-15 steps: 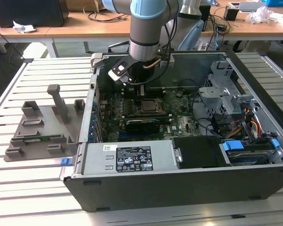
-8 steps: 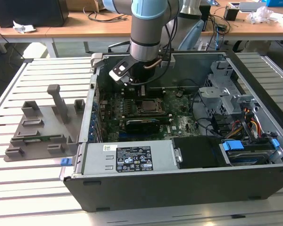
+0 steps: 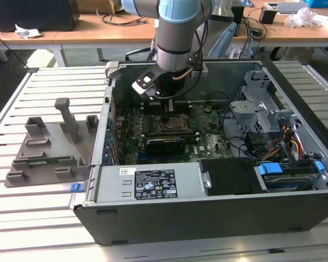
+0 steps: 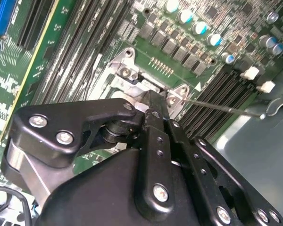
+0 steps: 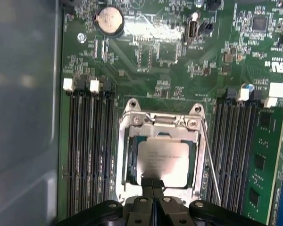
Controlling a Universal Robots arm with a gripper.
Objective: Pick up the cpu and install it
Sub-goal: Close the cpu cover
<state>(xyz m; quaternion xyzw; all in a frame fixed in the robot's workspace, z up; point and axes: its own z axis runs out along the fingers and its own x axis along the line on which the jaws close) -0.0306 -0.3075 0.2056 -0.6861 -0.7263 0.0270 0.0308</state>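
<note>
The cpu, a flat square chip with a dull silver top, lies flat inside the motherboard socket, whose metal frame surrounds it. In the first wrist view my gripper is shut, fingers pressed together, with the tips resting at the cpu's near edge. In the second wrist view the gripper reaches down onto the socket's metal frame. From the exterior view the gripper hangs inside the open computer case, just over the socket.
The thin socket lever runs along one side of the socket. Memory slots flank it. The case wall is close by. A grey plastic tray lies outside the case at the exterior view's left; a drive cage stands at its right.
</note>
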